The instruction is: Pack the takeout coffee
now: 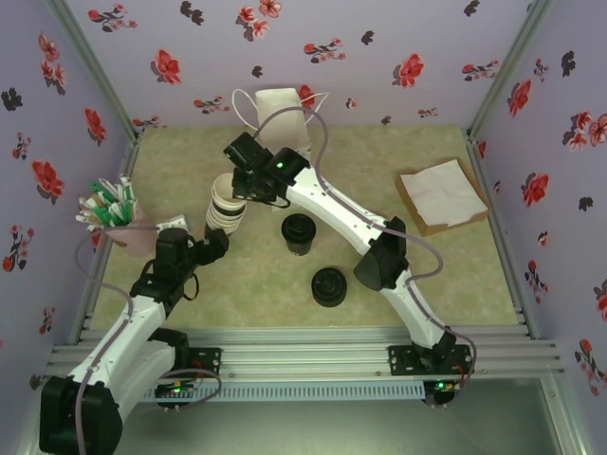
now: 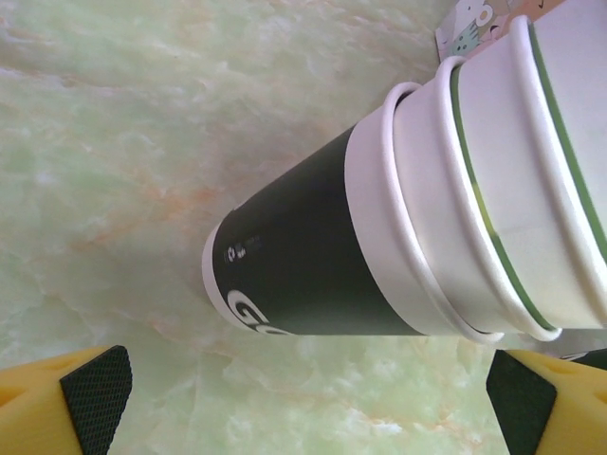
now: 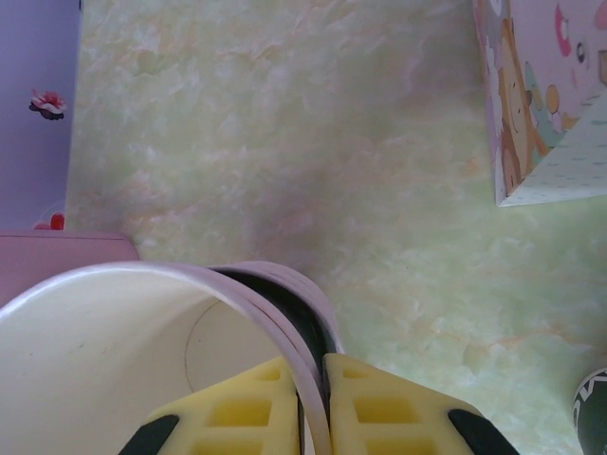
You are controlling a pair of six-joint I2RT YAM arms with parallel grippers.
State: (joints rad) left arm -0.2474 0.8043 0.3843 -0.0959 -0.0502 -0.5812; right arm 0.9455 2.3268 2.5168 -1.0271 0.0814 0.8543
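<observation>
**Top view.** The takeout coffee (image 1: pixel 298 234) stands upright near the middle of the table (image 1: pixel 427 275) with its black lid on, and neither arm touches it. A second black-lidded round thing (image 1: pixel 329 286) sits closer to the near edge. I take the taller, farther one for the coffee, though its side is too small to read. Both arms are busy to its left, at the stack of lidless cups (image 1: pixel 226 204). The right gripper (image 1: pixel 248 190) is at the stack's mouth and the left gripper (image 1: pixel 214 243) at its base. A white paper bag (image 1: pixel 280 114) stands at the far edge, probably where the coffee is meant to go.

**Left wrist.** The left gripper (image 2: pixel 308 393) is spread wide and grasps nothing. Its black pads (image 2: pixel 95 389) sit at the two lower corners, with the stack of lidless cups (image 2: pixel 427 218) beyond them.

**Right wrist.** The right gripper (image 3: pixel 318 365) is pinched on the rim of the stack's top cup (image 3: pixel 142 351), with one yellow finger inside the wall and one outside.

**Handling.** The coffee is a thin paper cup. It is likely light if empty, and heavier and apt to slosh if filled. The wall will dent under a hard squeeze, and the lid could pop off if the cup is lifted by it. The safer hold is probably around the body just below the lid, with gentle pressure, keeping the cup upright all the way to the bag.
</observation>
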